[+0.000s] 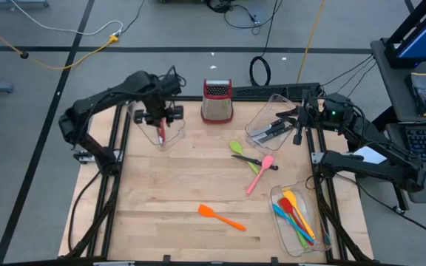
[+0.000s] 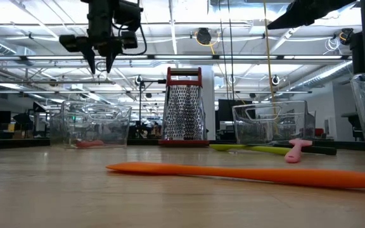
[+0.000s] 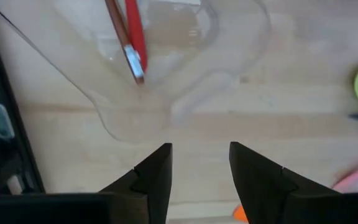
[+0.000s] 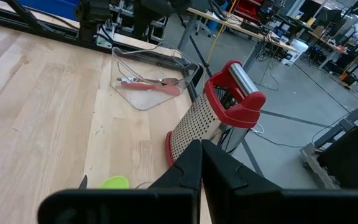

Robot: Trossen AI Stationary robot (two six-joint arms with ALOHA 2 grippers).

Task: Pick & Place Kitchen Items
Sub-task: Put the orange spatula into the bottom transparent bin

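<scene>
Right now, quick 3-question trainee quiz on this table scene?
1. True or false: the left tool grips a utensil.
2. Which item lies loose nearest the table's front edge? A) pink spatula B) orange spatula C) grater
3. Fill in: the red utensil under the left tool lies inside a clear ____.

Key:
1. False, its fingers stand apart, nothing between them.
2. B.
3. bin.

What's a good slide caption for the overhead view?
Left gripper hovers open over a bin; orange spatula, pink spatula and green spoon wait on the table.
</scene>
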